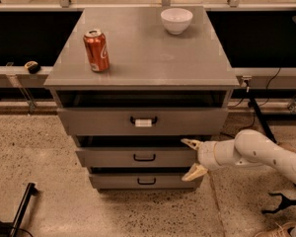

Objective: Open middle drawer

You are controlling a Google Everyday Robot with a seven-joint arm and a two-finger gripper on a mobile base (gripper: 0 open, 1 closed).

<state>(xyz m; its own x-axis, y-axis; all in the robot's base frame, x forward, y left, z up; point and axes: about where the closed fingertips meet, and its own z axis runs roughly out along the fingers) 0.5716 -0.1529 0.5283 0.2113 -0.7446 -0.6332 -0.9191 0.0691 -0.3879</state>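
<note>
The grey cabinet (143, 53) has three drawers. The middle drawer (113, 158) is wide and shallow, with a small plain black loop handle (144, 157), and looks nearly closed. Above it is the taller top drawer (93, 121) with a white tag on its handle (143, 122). Below is the narrower bottom drawer (118, 181). My gripper (192, 157) comes in from the right on a white arm. Its two cream fingers are spread open at the right end of the middle drawer's front, right of the handle and empty.
A red soda can (96, 50) and a white bowl (176, 20) stand on the cabinet top. A black stand foot (281, 201) lies on the speckled floor at right, another black bar (19, 209) at lower left. Rails and cables run behind the cabinet.
</note>
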